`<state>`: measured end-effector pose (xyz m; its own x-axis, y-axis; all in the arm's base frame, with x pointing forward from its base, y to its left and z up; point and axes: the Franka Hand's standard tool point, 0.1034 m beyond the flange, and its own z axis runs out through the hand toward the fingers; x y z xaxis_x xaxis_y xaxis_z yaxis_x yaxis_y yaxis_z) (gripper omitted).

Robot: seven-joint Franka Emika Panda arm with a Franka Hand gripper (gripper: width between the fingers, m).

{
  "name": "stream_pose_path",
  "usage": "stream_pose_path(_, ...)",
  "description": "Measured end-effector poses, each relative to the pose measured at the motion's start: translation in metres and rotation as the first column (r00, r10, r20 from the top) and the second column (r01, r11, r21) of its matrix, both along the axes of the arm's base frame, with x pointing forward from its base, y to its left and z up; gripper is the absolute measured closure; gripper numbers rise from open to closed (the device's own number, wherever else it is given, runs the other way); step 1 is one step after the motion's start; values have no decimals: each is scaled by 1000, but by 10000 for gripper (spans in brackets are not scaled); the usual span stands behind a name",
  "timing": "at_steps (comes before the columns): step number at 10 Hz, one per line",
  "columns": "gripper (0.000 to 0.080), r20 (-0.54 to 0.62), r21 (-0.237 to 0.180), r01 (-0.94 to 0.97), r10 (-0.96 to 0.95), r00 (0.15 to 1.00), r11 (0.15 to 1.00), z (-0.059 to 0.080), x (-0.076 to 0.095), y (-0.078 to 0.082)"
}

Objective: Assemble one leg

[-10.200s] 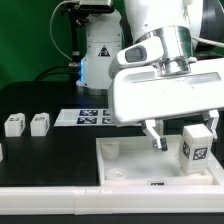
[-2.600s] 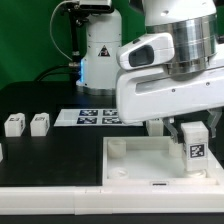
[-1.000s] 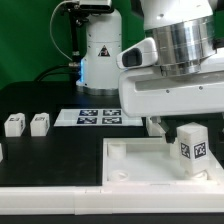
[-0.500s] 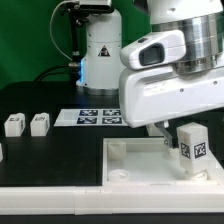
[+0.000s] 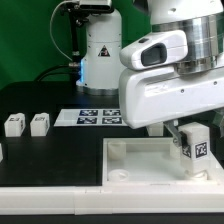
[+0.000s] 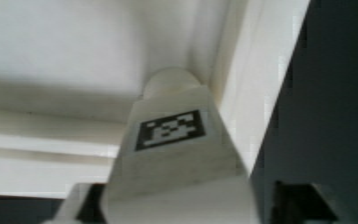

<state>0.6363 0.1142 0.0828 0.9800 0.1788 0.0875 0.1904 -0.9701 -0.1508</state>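
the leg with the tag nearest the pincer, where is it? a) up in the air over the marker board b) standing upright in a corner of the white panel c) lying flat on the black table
b: the leg stands upright in the corner of the white panel at the exterior view's right, tag facing the camera.

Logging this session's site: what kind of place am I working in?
Likely a robotics lab bench, not a workshop: a black table before a green backdrop, the marker board lying on it, and tagged parts like the leg in the gripper.
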Motion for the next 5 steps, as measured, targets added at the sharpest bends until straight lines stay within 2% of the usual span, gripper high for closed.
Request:
stream_pose_path(4, 505, -10, 2, 61, -61, 998, 998, -1, 0, -3)
stream_pose_path(5, 505, -31, 5, 194, -193, 981, 981, -1, 0, -4)
